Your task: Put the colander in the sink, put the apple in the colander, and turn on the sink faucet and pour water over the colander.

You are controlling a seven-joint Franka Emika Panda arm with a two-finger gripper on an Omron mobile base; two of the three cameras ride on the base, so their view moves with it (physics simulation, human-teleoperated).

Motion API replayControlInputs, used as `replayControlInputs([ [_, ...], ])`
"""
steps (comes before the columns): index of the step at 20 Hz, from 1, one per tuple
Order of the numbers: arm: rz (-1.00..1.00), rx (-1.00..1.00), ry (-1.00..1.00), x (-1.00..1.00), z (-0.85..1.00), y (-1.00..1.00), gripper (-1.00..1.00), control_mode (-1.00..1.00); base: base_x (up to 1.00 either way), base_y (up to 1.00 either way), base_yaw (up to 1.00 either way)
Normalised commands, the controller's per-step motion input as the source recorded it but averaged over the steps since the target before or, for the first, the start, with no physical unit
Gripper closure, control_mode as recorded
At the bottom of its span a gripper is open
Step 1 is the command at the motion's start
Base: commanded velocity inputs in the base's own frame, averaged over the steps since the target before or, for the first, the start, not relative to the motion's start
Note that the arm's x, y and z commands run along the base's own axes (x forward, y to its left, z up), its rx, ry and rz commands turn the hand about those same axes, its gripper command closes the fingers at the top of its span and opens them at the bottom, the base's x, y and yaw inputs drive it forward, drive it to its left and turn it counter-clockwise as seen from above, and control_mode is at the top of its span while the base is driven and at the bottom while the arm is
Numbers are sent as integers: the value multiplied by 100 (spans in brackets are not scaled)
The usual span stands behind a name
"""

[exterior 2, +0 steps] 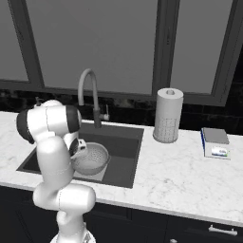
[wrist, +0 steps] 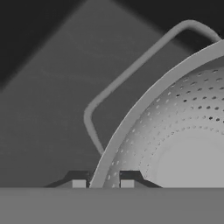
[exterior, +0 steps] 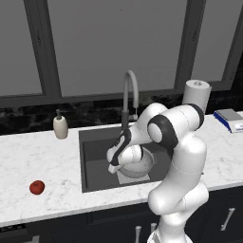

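Note:
The silvery perforated colander (exterior: 139,167) (exterior 2: 93,159) sits inside the dark sink (exterior: 95,159) (exterior 2: 124,138), on the pale square at its bottom. In the hand view my gripper (wrist: 103,183) is shut on the colander (wrist: 175,127): one fingertip stands on each side of its rim, just beside the wire side handle (wrist: 114,86). The hand (exterior: 118,153) reaches down into the basin at the colander's left edge. The red apple (exterior: 37,187) lies on the marble counter left of the sink, near the front edge. The gooseneck faucet (exterior: 129,90) (exterior 2: 89,84) arches over the back of the basin.
A beige soap dispenser (exterior: 60,126) stands at the sink's back left corner. To the right of the sink stand a paper towel roll (exterior: 196,92) (exterior 2: 168,116) and a small flat scale (exterior: 230,118) (exterior 2: 216,142). Windows run behind the counter.

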Motion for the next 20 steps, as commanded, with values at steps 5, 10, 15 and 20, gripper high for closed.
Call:
replayControlInputs([
  [5, 0, 0, 0, 33, -4, 4, 100, -100, 0, 0, 0],
  [10, 0, 0, 0, 7, 0, 0, 100, -100, 0, 0, 0],
  [15, 0, 0, 0, 0, -8, 1, 100, -100, 0, 0, 0],
  [20, 0, 0, 0, 0, -5, 0, -100, -100, 0, 0, 0],
])
